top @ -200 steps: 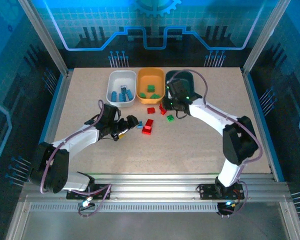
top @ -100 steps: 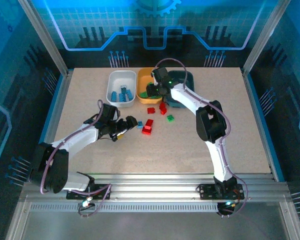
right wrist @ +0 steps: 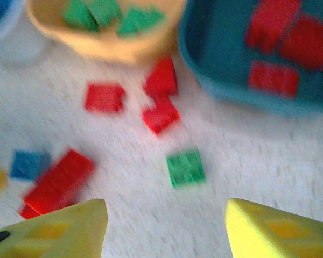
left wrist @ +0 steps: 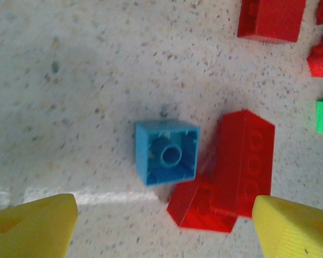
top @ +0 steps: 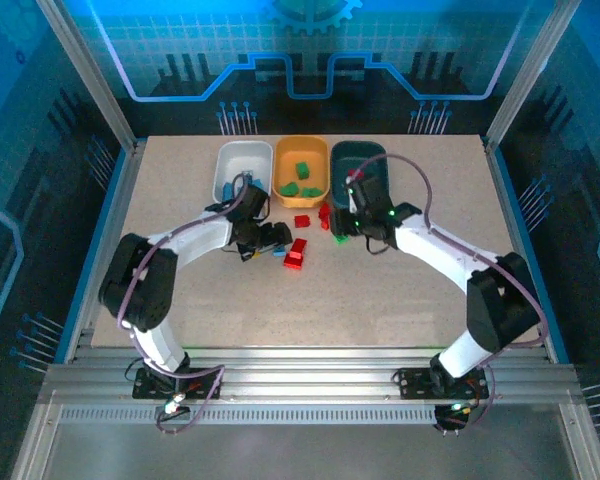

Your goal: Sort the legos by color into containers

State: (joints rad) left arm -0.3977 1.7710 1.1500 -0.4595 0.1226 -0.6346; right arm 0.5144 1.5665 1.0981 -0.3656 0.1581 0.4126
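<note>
The left tool (left wrist: 164,220) hangs released above the speckled counter (left wrist: 70,80), its yellow fingers (left wrist: 40,217) spread wide with nothing between them. A small blue studded plastic brick (left wrist: 167,158), lying hollow side up, is seen just ahead of the tool and midway between the fingers. A long red plastic brick (left wrist: 245,161) lies close against its right side, nearer the right finger.

The step in hand is judged to be the pick of this blue brick. It would be done best if the tool were brought forward until the brick is centred. It would then be lowered so that the right finger is slipped between blue and red. Should that gap prove too tight, the wrist could be turned so that the brick's free sides are gripped instead. Otherwise the red brick may be dragged along.

The right tool (right wrist: 169,228) is likewise released and empty. A small green plastic brick (right wrist: 185,167) lies just ahead of it, roughly centred.

Ahead and left of the left tool, the shallow white plastic tray (top: 238,155) is seen with blue bricks (top: 232,186) in it. Ahead and left of the right tool, the orange-yellow plastic tray (top: 288,160) is seen holding green bricks (top: 302,171). Ahead and right of that tool, the dark teal plastic tray (top: 365,160) is seen holding red bricks (right wrist: 273,78).
</note>
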